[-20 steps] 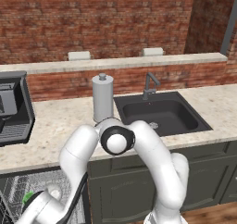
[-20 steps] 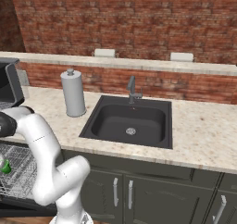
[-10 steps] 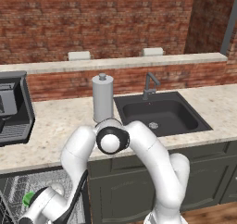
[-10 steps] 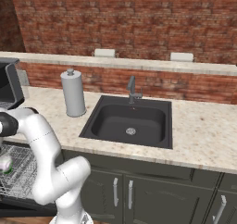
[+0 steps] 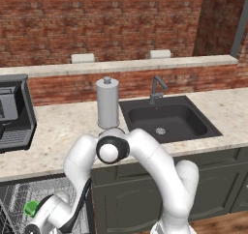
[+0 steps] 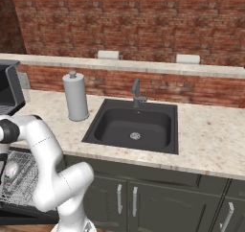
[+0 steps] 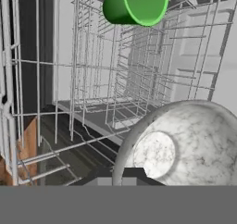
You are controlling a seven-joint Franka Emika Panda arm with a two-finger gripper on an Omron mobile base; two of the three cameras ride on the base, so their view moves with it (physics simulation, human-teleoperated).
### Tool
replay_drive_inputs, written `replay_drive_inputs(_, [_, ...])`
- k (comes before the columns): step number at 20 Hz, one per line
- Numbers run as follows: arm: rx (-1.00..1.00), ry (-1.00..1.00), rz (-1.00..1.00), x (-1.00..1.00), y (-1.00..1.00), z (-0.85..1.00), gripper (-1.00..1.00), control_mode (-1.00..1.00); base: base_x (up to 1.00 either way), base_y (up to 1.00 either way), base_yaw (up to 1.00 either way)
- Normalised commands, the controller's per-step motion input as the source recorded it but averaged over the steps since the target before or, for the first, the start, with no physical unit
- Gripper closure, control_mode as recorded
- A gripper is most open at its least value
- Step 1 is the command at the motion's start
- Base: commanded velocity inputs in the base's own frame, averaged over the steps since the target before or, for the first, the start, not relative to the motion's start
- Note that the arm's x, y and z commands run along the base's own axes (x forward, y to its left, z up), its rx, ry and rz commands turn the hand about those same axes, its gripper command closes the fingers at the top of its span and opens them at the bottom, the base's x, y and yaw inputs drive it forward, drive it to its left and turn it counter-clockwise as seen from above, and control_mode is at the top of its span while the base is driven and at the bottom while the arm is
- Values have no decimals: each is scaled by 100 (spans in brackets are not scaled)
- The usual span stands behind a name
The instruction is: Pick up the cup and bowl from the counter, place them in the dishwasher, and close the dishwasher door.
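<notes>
Two task items sit inside the dishwasher rack (image 7: 69, 79): the cup (image 7: 136, 4) at the hand view's top, the bowl (image 7: 180, 144) at lower right, directly ahead of the end effector (fingers apart, the bowl's rim between them).

In the hand view the bowl (image 7: 185, 140) runs off under the grey band at six o'clock, so its lower rim cannot be told; the cup (image 7: 136, 4) at twelve o'clock is cut by the top edge. In the left base view the arm covers a small part of the cup (image 5: 31, 208) at seven o'clock and the foot of the grey canister (image 5: 107, 102); the coffee machine (image 5: 14, 112) is cropped at nine o'clock; the wire rack (image 6: 16, 178) in the right base view leaves the frame at eight o'clock.
</notes>
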Motion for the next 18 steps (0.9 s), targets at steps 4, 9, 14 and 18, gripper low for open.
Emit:
replay_drive_inputs(4, [-1,0,0,26,0,-35,100,-100,0,0,0])
replay_drive_inputs(9, [-1,0,0,28,0,-32,100,-100,0,0,0])
replay_drive_inputs(14, [0,1,0,28,0,-35,100,-100,0,0,0])
replay_drive_inputs(18, [0,0,0,23,0,-36,100,-100,0,0,0])
